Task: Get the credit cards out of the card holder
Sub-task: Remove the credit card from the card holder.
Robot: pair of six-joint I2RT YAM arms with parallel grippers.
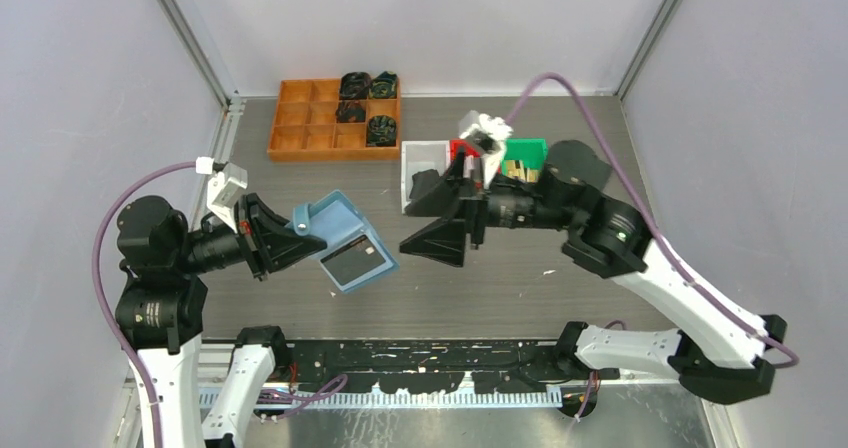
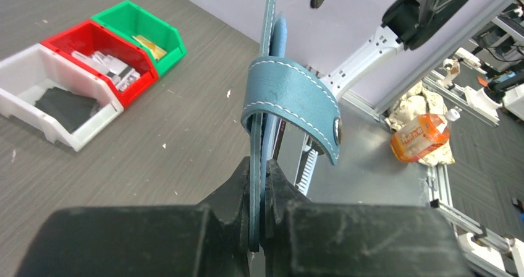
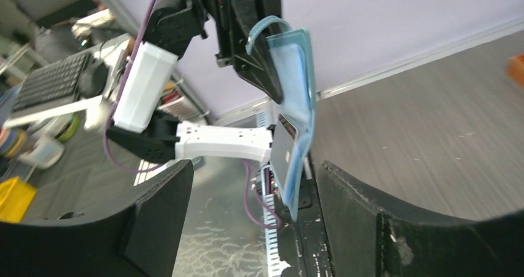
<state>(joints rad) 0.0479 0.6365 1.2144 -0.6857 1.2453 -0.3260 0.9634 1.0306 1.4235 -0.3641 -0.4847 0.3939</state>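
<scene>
My left gripper (image 1: 300, 230) is shut on one edge of the light blue card holder (image 1: 345, 233) and holds it above the table. In the left wrist view the holder (image 2: 262, 104) stands edge-on between the jaws of my left gripper (image 2: 259, 190), its tab loop (image 2: 296, 101) curling right. A card with a dark stripe (image 1: 354, 260) shows in the holder's lower part. My right gripper (image 1: 440, 218) is open and empty, just right of the holder. In the right wrist view the holder (image 3: 300, 98) hangs ahead of my right gripper (image 3: 253, 172), with a grey card (image 3: 284, 148) showing at its lower end.
An orange compartment tray (image 1: 300, 118) with dark parts stands at the back left. White (image 1: 412, 158), red (image 1: 462, 148) and green (image 1: 527, 150) bins stand behind my right gripper. They also show in the left wrist view, white bin (image 2: 25, 104) nearest.
</scene>
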